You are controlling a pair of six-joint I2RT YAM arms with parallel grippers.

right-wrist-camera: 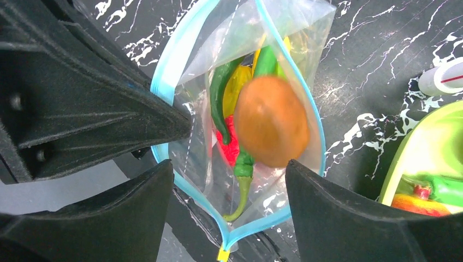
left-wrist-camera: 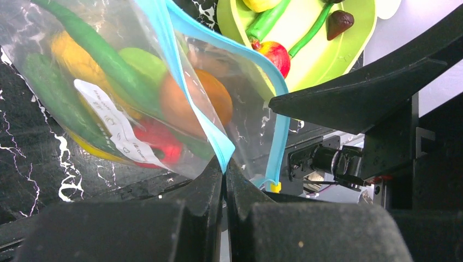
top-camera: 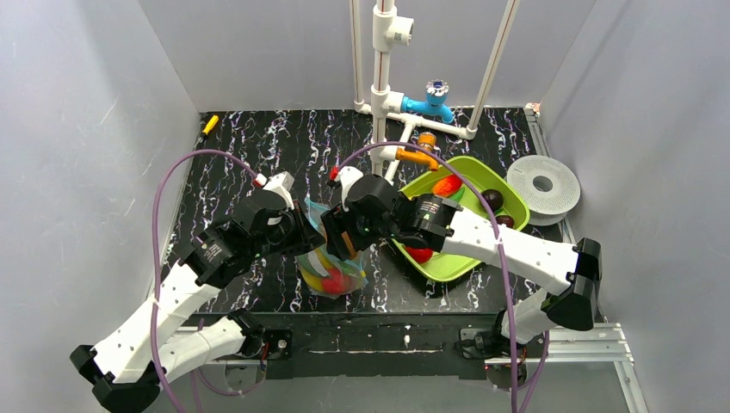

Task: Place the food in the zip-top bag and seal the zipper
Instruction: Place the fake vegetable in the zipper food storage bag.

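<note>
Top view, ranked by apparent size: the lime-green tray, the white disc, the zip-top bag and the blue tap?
1. lime-green tray
2-3. white disc and zip-top bag: they look about alike, and the bag is partly covered, so I leave them unranked.
4. blue tap

Plain grey walls (top-camera: 77, 129) close in the tabletop (top-camera: 258, 146) on the left, at the back and on the right, evenly lit with only soft shadows. The tabletop is black with white marble-like veins, and at its far edge stands a frame of white pipes (top-camera: 381, 77) carrying a blue tap (top-camera: 430, 101) and an orange fitting (top-camera: 419, 155). A small yellow piece (top-camera: 210, 124) lies at the far left corner, a white round disc (top-camera: 559, 194) sits by the far right corner, and a metal rail (top-camera: 594, 342) runs at the near right edge.
</note>
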